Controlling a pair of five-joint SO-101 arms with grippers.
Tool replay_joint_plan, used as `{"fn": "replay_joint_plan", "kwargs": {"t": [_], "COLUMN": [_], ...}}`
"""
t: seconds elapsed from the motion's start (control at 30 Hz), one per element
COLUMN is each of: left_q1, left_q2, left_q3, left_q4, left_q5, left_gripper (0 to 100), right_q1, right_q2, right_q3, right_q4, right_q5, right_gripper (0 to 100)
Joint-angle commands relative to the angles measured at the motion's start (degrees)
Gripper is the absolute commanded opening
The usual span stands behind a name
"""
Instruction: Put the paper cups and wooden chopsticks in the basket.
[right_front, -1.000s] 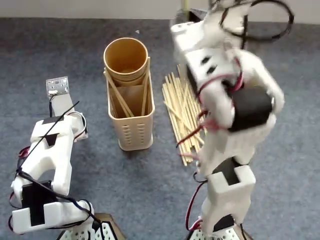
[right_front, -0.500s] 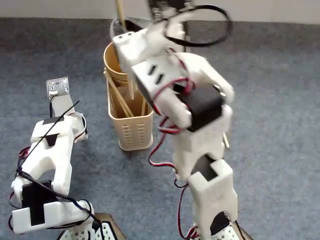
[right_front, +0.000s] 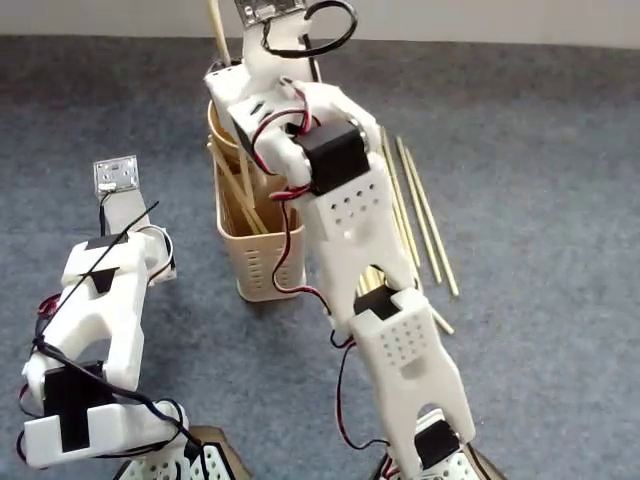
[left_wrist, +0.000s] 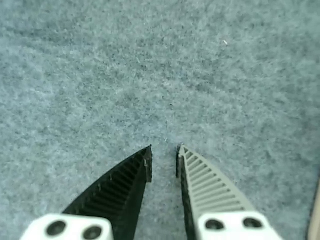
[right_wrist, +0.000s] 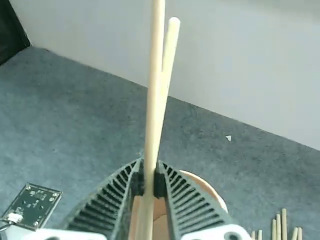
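My right gripper (right_wrist: 149, 181) is shut on two wooden chopsticks (right_wrist: 159, 75), which stand upright between its fingers. In the high view the right arm (right_front: 335, 190) stretches over the tan basket (right_front: 262, 255), and the held chopsticks (right_front: 213, 30) rise above the basket's far end. A paper cup (right_front: 222, 135) sits in the far end of the basket, its rim (right_wrist: 202, 186) just under the gripper. Several chopsticks (right_front: 240, 200) lean inside the basket. More loose chopsticks (right_front: 420, 215) lie on the carpet to its right. My left gripper (left_wrist: 164, 150) hangs slightly open over bare carpet.
Grey carpet covers the table. The left arm (right_front: 100, 300) is folded at the near left, its small circuit board (right_front: 115, 172) facing up, left of the basket. A pale wall runs along the far edge.
The right arm has swung left from above the loose chopstick pile to above the basket, carrying the chopsticks. The pile is still partly covered. The left arm has not moved.
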Motion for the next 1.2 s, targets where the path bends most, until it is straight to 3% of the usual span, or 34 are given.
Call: {"fn": "replay_joint_plan", "kwargs": {"t": [0.0, 0.17, 0.6, 0.93, 1.03, 1.17], "left_q1": [1.1, 1.1, 1.1, 0.48, -4.0, -6.99], "left_q2": [-0.22, -0.22, -0.22, -0.4, -1.36, -3.91], "left_q3": [-0.22, -0.22, 0.04, -0.04, -1.98, -17.19], "left_q4": [-0.88, -0.88, -2.29, -2.2, -1.76, 18.55], "left_q5": [-0.97, -0.97, -0.97, -0.97, -0.97, -8.18], "left_gripper": [11, 11, 11, 11, 11, 11], "right_q1": [1.19, 1.1, -0.57, 9.54, 12.62, 13.58], "right_q2": [-1.27, -1.36, -8.13, -8.4, -11.3, -22.2], "right_q3": [-6.11, -6.11, -6.11, -5.41, -1.8, 19.12], "right_q4": [1.45, 4.18, 13.49, 18.68, 18.59, 18.42], "right_q5": [3.16, 4.48, 4.92, 8.18, 8.35, 9.93], "right_gripper": [2.2, 12.8, 13.0, 13.0, 13.0, 13.0]}}
